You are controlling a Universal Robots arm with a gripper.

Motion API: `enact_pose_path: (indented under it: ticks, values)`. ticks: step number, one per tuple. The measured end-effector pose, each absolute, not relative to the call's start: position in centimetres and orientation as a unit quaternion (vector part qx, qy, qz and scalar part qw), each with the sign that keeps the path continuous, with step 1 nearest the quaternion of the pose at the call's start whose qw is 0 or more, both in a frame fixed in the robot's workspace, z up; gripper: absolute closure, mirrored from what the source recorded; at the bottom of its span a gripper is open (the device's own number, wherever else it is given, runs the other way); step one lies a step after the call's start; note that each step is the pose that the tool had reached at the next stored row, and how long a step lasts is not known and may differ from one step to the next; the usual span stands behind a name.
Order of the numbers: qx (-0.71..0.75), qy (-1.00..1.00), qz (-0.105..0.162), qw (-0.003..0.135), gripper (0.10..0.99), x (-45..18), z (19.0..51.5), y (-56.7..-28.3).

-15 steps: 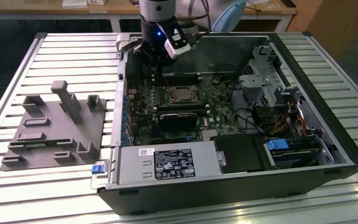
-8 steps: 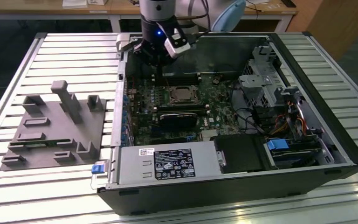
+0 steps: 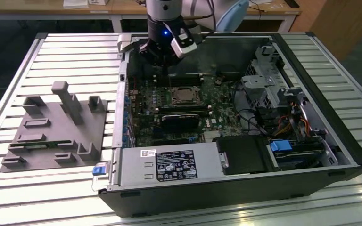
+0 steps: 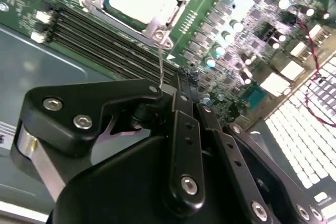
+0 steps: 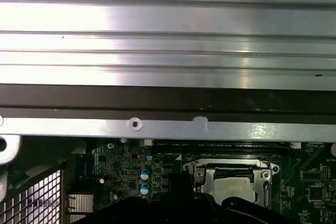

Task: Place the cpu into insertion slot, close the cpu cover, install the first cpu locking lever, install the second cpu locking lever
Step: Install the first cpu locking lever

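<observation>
Jaws pressed together with nothing between them, the gripper (image 4: 181, 80) hung inside the open computer case (image 3: 332, 141) on the slatted counter (image 3: 55, 52), near the insertion slot (image 3: 184, 95), where the cpu (image 3: 184, 96) lay under the cpu cover (image 4: 168, 22).

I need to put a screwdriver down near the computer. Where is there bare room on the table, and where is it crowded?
The slatted table is bare in front of the computer case, and in the strip between the grey fixture block and the case wall. Inside the case is crowded: the gripper hangs above the cpu, with cables at the exterior view's right.
</observation>
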State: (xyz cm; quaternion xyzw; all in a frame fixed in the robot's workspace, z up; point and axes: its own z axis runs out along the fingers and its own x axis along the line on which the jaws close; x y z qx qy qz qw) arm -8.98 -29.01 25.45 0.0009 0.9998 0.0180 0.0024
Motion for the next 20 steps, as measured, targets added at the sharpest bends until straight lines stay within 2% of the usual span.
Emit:
enact_pose_path:
  ticks: [12, 17, 20]
  values:
    - [0.001, 1.000, 0.019, 0.002, 0.980, -4.9, 25.1, -28.9]
    - [0.001, 0.999, 0.038, 0.003, 0.980, -4.9, 24.9, -28.9]
    - [-0.001, 0.999, 0.039, 0.004, 0.980, -4.9, 24.6, -28.9]
